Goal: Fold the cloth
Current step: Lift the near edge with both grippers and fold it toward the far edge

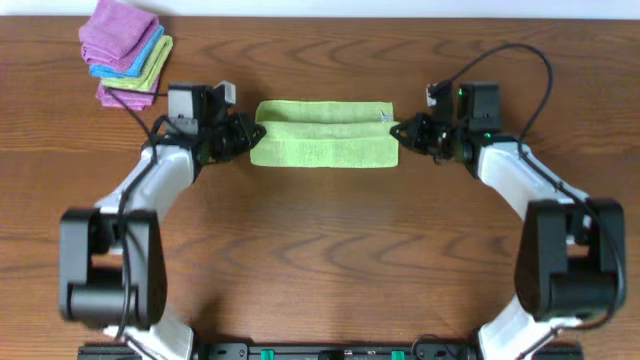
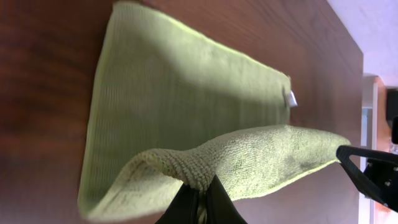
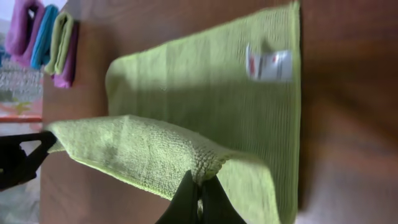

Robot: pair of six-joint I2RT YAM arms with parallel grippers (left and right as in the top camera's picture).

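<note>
Left gripper (image 2: 200,196) and right gripper (image 3: 199,190) each clamped on one end of the light lime-green terry cloth (image 1: 322,147).
Cloth lies between them on the brown wooden table (image 1: 320,250), one long edge raised; jaw tips sink into the pile, and wrist views cut off both gripper bodies.

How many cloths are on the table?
5. The lime-green cloth is mid-table; four folded ones sit in the pile far left: top purple, blue, green, bottom purple. More may hide underneath.
</note>
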